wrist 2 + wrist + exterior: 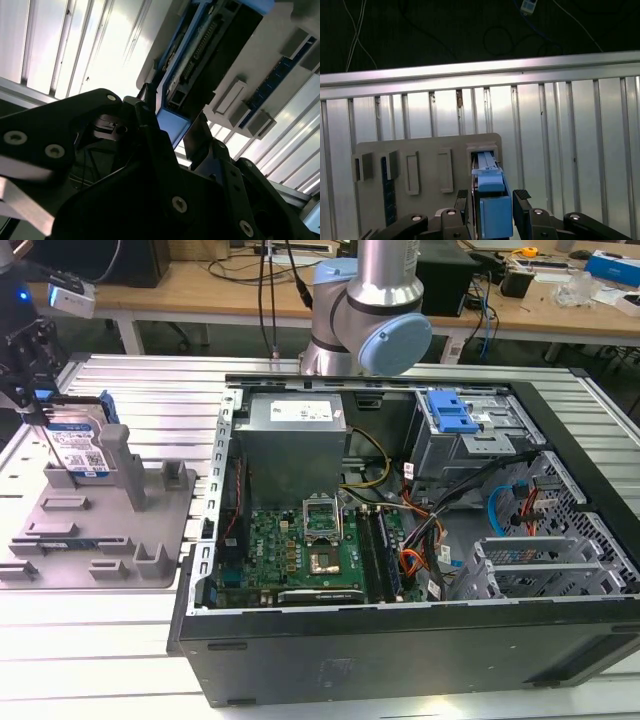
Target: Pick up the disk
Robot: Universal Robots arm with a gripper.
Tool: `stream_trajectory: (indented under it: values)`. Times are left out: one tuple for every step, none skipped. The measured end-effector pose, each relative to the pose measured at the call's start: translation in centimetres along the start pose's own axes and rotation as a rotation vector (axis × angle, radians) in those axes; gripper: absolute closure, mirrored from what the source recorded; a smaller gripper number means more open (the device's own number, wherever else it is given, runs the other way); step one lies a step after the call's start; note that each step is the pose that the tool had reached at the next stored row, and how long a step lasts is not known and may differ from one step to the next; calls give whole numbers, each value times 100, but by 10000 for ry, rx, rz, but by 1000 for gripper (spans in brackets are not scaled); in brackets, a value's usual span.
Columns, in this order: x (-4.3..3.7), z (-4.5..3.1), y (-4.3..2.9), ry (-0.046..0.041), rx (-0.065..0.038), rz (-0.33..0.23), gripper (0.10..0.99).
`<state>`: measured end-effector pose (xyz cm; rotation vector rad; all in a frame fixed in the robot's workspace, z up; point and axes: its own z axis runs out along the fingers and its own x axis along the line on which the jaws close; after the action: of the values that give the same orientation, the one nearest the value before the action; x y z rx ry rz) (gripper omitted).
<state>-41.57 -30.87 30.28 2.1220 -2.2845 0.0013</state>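
Note:
The disk (82,448) stands on edge in a slot of the grey fixture (150,530) at the exterior view's left, its white-and-blue label facing out. My gripper (42,412) comes down on its upper edge from above. In both wrist views the two black fingers (522,196) sit against either side of the disk's blue rail (494,212). The gripper (492,196) looks shut on the disk (176,127), with its fingers (150,117) touching the rail end. The disk's lower part rests in the fixture slot (482,150).
An open computer case (420,540) with motherboard, power supply and a blue-tabbed drive cage (452,415) lies to the exterior view's right of the fixture. Upright posts (118,445) on the fixture stand close beside the disk. The ribbed metal table (90,650) carries everything.

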Motion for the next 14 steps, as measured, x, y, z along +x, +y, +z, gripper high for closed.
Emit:
stream_trajectory:
  values:
    - [0,10,0,0,0,-1,604]
    - [0,17,0,0,-1,0,604]
    - [-1,23,0,1,-2,0,604]
    - [-1,29,0,0,-1,0,604]
    - [0,31,0,0,-2,0,604]
    - [-1,34,0,0,-1,0,604]
    - [-1,36,-1,0,-1,0,604]
    - [-1,38,0,0,-1,0,604]
    - [-1,40,-1,0,-1,-1,604]
    - [-1,42,-1,0,-1,0,604]
    - [-1,44,-1,0,-1,0,620]
    - [-1,45,-1,1,-2,-1,620]
    - [-1,48,-1,0,-1,0,690]
    - [-1,50,-1,0,-1,0,690]
